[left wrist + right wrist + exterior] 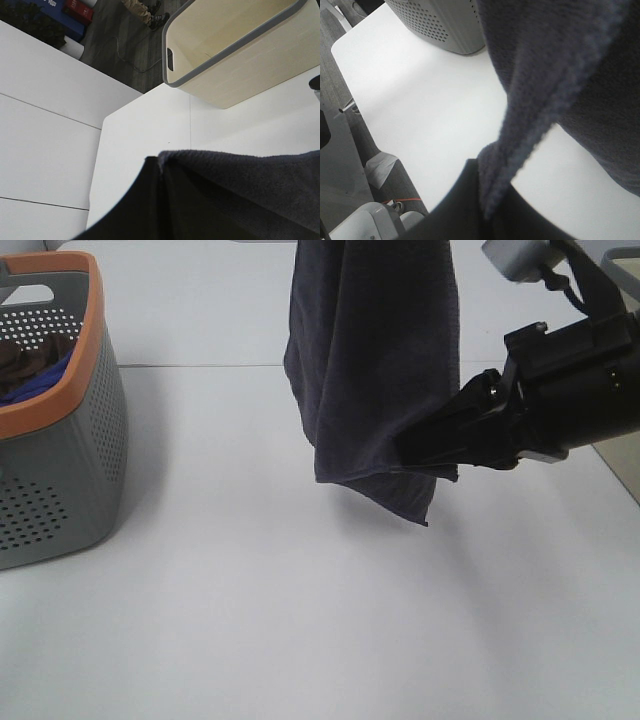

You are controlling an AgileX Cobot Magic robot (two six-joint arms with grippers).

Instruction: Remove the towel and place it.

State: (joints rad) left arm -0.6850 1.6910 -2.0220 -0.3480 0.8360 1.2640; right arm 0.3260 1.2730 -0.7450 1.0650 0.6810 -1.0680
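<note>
Observer: Towel (370,360) is off the table (300,630). It hangs in loose folds from above the top edge of the exterior high view, a little right of centre. Its lowest corner is clear of the surface.

Checker: Right gripper (415,452)?

Observer: It reaches in level from the right, jaws drawn narrow on the towel's lower right edge. The right wrist view agrees, with a fold of terry pinched between the dark fingers (462,205).

Checker: Left gripper (160,205)?

Observer: It is outside the exterior view. The left wrist view shows the towel's hemmed edge lying right against a dark finger (132,212). The gripper seems clamped on the cloth, though the jaw gap itself is cropped.

Checker: Surroundings?

Observer: A grey perforated basket (80,470) with an orange rim stands at the table's left, well apart from the towel. A brown cloth (30,352) and a bright blue cloth (45,380) lie inside it. In the left wrist view a cream bin (250,60) with a grey rim stands on the white surface beyond the towel.
</note>
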